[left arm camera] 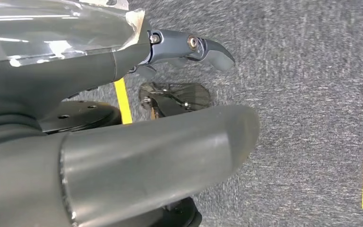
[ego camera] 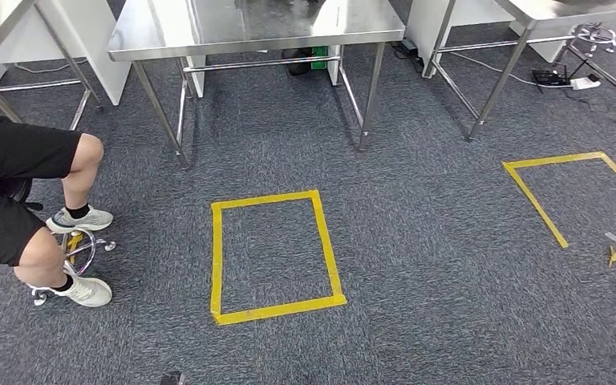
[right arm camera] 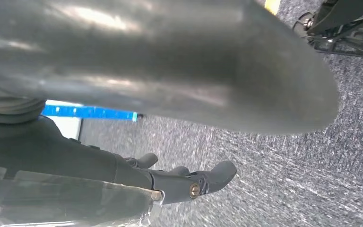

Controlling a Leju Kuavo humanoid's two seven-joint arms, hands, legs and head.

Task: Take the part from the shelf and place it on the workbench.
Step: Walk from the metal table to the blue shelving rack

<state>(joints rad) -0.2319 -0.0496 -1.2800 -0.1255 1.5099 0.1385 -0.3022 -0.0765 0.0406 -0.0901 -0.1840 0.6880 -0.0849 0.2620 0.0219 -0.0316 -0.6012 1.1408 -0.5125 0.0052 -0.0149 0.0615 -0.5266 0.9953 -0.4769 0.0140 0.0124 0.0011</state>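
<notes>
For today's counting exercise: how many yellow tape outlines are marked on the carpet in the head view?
2: a full tape rectangle at centre, and a partial tape outline at right, cut by the frame edge. More may lie outside.

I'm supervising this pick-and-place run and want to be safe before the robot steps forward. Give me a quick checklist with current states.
1. Left hand free of any load: ok, fingers apart, nothing held.
2. Right hand free: ok, holds nothing.
3. Yellow tape rectangle on the grey carpet free of obstacles: ok.
4. Seated person's legs away from the path: not ok, they are beside the rectangle.
5. Stainless steel workbench top free: cannot tell, partly cut off.
6. Shelf and part located: cannot tell.
</notes>
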